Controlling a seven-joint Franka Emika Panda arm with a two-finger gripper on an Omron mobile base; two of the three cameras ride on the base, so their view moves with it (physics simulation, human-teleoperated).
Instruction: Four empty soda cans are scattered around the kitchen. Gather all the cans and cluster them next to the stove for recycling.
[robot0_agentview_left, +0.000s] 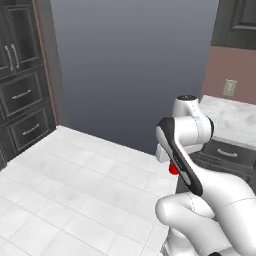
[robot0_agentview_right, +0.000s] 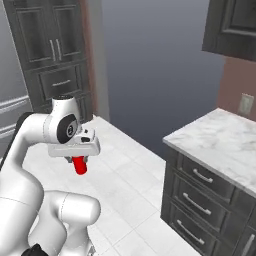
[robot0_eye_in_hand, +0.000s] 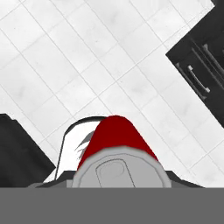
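A bright red soda can (robot0_agentview_right: 79, 165) with a silver top hangs under the white hand, high above the tiled floor. My gripper (robot0_agentview_right: 77, 160) is shut on it. In the hand view the soda can (robot0_eye_in_hand: 115, 138) fills the lower middle, its silver lid nearest the camera, and my fingertips show on either side of it. From the left base view a small red part of the soda can (robot0_agentview_left: 173, 169) peeks out behind the forearm. The stove is out of view.
A marble counter (robot0_agentview_right: 218, 140) over dark drawers (robot0_agentview_right: 196, 202) stands to the right, also seen as the counter (robot0_agentview_left: 233, 118). Tall dark cabinets (robot0_agentview_left: 21, 90) line the left wall. White floor tiles (robot0_agentview_left: 75, 190) spread below the arm.
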